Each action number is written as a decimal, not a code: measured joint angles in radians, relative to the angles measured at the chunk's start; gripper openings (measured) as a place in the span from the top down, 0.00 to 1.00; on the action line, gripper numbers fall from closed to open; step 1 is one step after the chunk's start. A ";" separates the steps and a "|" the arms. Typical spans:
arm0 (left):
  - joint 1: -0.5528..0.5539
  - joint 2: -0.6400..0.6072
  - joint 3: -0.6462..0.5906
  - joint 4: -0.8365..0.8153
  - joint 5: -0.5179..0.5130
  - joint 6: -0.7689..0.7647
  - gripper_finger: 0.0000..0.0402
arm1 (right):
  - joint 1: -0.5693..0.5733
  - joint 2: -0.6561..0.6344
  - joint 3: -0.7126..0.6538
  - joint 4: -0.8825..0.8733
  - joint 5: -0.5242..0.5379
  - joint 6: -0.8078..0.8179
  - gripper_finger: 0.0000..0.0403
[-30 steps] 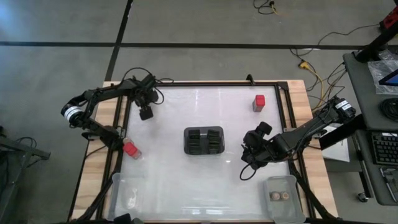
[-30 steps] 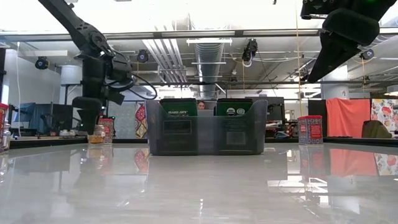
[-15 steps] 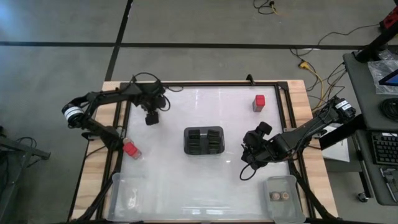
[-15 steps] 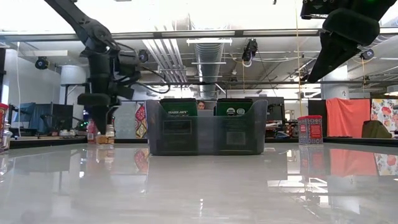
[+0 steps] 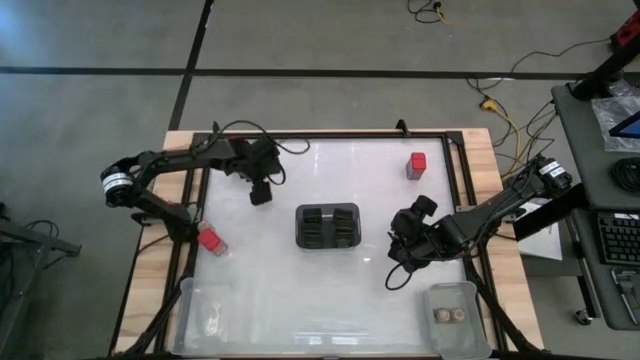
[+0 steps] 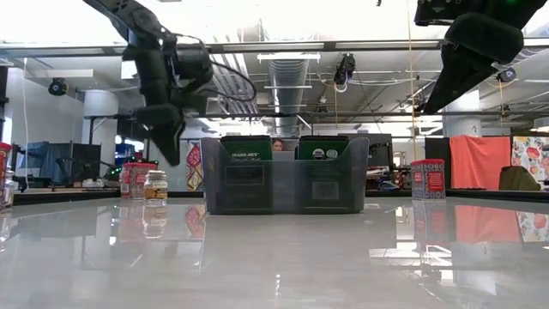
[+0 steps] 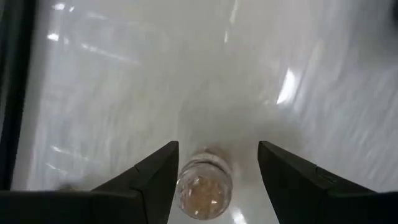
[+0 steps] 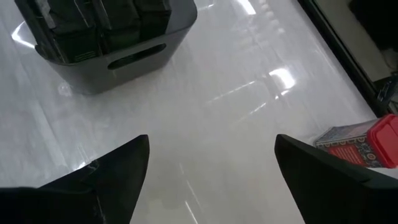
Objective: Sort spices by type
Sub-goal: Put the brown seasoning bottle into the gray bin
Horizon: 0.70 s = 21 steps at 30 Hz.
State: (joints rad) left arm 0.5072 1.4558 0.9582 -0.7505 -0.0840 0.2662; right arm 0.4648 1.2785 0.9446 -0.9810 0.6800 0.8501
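Both arms are dark, near-black, built of jointed segments. The left arm (image 5: 165, 160) carries a white band with dark marking near its outer joint and loose black cables looping above. The right arm (image 5: 480, 215) shows a similar pale label.

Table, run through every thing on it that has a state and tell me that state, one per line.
left gripper: open, raised above the small jar
small jar: upright on the table, not gripped
right gripper: open, empty, off the table
far red box: on the table, outside the bins
near red box: on the table, outside the bins
two jars: inside the right bin
holder: upright, mid-table
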 joint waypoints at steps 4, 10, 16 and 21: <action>0.006 -0.012 0.060 -0.068 -0.015 -0.341 0.49 | -0.011 0.000 0.000 0.000 0.000 -0.018 0.16; 0.002 -0.028 0.086 -0.332 -0.057 -0.749 0.49 | -0.025 0.000 0.000 0.003 0.001 -0.086 0.16; 0.002 -0.069 0.045 -0.453 -0.176 -0.915 0.50 | -0.021 0.000 0.000 -0.003 0.001 -0.118 0.17; 0.003 -0.078 -0.006 -0.419 -0.178 -0.877 0.56 | -0.001 0.000 -0.004 -0.008 0.000 -0.118 0.19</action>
State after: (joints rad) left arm 0.5101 1.3773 0.9519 -1.1698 -0.2623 -0.6112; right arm 0.4639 1.2789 0.9406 -0.9895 0.6804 0.7318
